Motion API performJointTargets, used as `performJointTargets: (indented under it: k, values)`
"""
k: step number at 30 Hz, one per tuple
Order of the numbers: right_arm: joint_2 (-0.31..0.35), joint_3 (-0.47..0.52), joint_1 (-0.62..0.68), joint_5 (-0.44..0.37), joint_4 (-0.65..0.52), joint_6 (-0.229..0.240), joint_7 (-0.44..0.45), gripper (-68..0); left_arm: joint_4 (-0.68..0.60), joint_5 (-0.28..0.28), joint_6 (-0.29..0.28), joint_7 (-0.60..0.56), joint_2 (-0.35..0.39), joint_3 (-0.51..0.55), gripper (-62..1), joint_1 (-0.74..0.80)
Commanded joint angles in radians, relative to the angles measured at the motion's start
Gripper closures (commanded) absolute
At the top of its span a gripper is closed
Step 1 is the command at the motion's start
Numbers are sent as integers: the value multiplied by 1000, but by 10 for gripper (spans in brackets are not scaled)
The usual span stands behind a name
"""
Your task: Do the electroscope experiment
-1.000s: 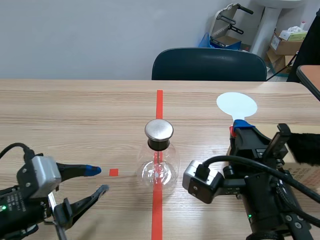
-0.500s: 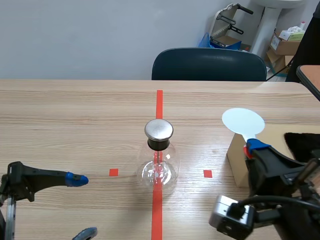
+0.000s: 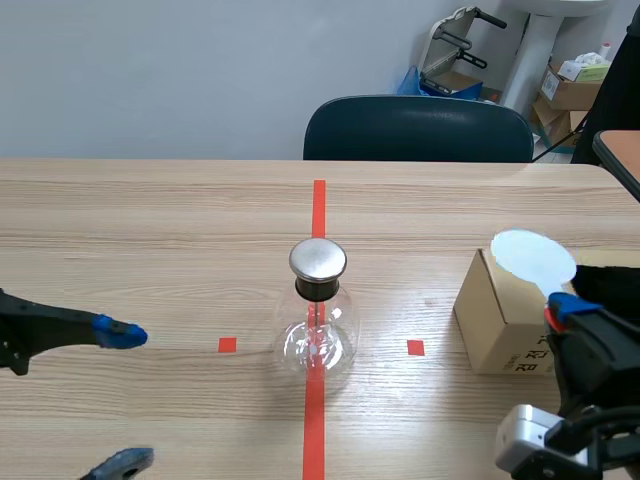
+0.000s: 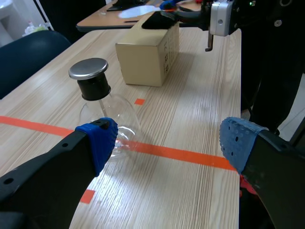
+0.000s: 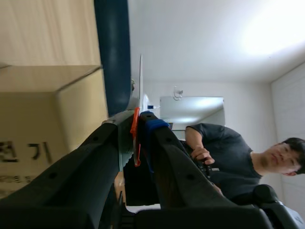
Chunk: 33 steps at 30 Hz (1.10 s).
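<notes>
The electroscope, a clear glass flask [image 3: 318, 335] with a black neck and a round metal cap [image 3: 318, 259], stands on the red tape line at the table's middle. In the left wrist view the flask [image 4: 102, 112] is just ahead of my left gripper [image 4: 167, 140], whose blue pads stand far apart with nothing between them. In the scene view the left gripper [image 3: 122, 398] is low at the left. My right gripper [image 3: 572, 312] is shut on the red handle [image 5: 136, 138] of a white round disc [image 3: 533, 257], held flat over the cardboard box [image 3: 498, 322].
A dark blue chair [image 3: 418, 128] stands behind the table's far edge. A black cloth [image 4: 158, 20] lies on the box. A person [image 5: 224, 148] appears in the right wrist view beyond the box. Boxes and gear stand at the back right.
The right arm has drawn back toward the right and near edge, carrying the disc from beside the box to over it. The left gripper has pulled away leftward and its fingers have spread wider.
</notes>
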<state>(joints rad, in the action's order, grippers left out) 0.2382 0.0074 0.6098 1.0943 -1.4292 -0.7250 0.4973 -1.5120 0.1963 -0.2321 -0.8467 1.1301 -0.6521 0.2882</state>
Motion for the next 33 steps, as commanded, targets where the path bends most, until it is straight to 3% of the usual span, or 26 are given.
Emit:
performJointTargets:
  k: [1, 15, 22, 29, 33]
  values:
    - [-1, -6, -23, -11, 9, -58, -3, -20, -29, 6, 2, -18, 12, 3, -467, 11]
    - [0, -6, -45, 40, 112, -58, -47, -19, -42, 11, 2, 31, 48, 3, -467, 16]
    - [0, -6, -45, 74, 132, -58, -72, -19, -55, 101, 3, 16, 116, 4, -467, 16]
    - [0, -7, -45, 87, 141, -58, -69, -20, -38, 106, 89, 28, 123, 4, -467, 16]
    - [0, -7, -48, 87, 141, -58, -68, -20, -31, 108, 92, 29, 123, 4, -467, 16]
